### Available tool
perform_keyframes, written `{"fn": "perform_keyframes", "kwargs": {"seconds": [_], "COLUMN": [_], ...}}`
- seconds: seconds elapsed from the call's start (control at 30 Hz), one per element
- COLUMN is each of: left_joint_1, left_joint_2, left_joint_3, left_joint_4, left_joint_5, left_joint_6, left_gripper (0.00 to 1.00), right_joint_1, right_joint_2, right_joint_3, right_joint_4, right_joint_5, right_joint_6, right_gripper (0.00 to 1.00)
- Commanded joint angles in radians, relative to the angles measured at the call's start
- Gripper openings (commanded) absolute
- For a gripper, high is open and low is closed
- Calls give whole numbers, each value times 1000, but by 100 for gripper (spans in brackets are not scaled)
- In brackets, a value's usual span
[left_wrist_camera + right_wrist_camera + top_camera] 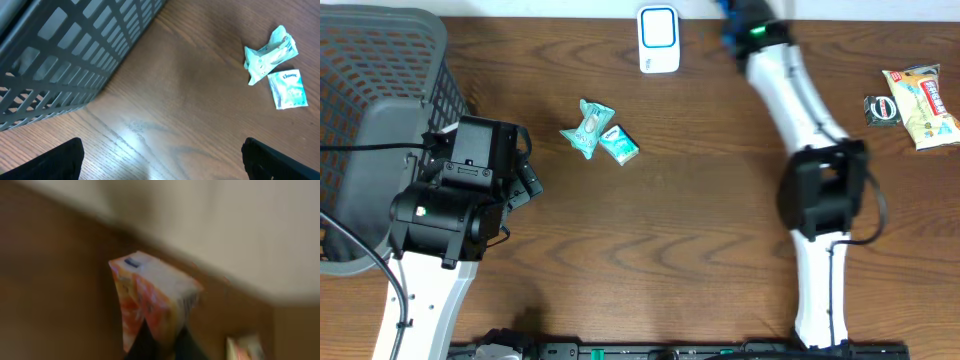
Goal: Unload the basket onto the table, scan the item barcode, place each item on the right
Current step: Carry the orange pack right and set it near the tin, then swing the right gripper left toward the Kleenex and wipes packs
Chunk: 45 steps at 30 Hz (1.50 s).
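My right gripper [165,342] is shut on an orange and white packet [152,292], which stands up from the jaws above the brown table; the right wrist view is blurred. From overhead, the right arm [790,90] reaches to the table's far edge, just right of the white scanner [658,38], and the gripper and packet run out of the top of the view. My left gripper [162,167] hangs open over bare wood beside the grey basket [75,55], with nothing between its fingers. Two teal packets [600,135] lie at mid-table.
The grey basket [375,110] fills the left corner, close behind the left arm. A yellow snack pack [922,105] and a small black packet [882,110] lie at the far right. The teal packets [277,65] show up to the right in the left wrist view.
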Motion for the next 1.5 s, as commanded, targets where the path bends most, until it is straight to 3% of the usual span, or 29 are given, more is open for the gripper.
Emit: {"fn": "perform_keyframes", "kwargs": {"seconds": [0.0,0.07,0.1,0.13,0.17,0.2,0.43,0.53,0.67,0.77,0.9,1.0,1.13,1.47], "left_joint_1": [5,5,5,5,5,5,5,5,5,5,5,5,5,5], "left_joint_2": [-1,-1,-1,-1,-1,-1,-1,-1,-1,-1,-2,-1,-1,-1], "left_joint_3": [2,2,2,2,2,2,2,2,2,2,2,2,2,2], "left_joint_4": [-4,-4,-4,-4,-4,-4,-4,-4,-4,-4,-4,-4,-4,-4], "left_joint_5": [-20,-20,-20,-20,-20,-20,-20,-20,-20,-20,-20,-20,-20,-20], "left_joint_6": [-5,-5,-5,-5,-5,-5,-5,-5,-5,-5,-5,-5,-5,-5], "left_gripper": [100,100,100,100,100,100,100,100,100,100,100,100,100,100], "right_joint_1": [-189,-278,-299,-337,-385,-421,-508,-506,-476,-430,-341,-235,-78,304], "right_joint_2": [-46,-46,-46,-46,-46,-46,-46,-46,-46,-46,-46,-46,-46,-46], "right_joint_3": [14,2,0,-9,-18,-27,-79,-94,-94,-94,-95,-95,-95,-95], "right_joint_4": [-198,-268,-282,-301,-320,-331,-338,-378,-396,-382,-402,-426,-433,-422], "right_joint_5": [22,4,-11,-52,-123,-187,-429,-726,-1353,-1586,-1567,-1443,-1251,-759], "right_joint_6": [197,235,243,258,280,302,380,380,379,379,362,327,327,362], "right_gripper": [1,4,11,34,93,99,99,99,96,93,92,89,75,62]}}
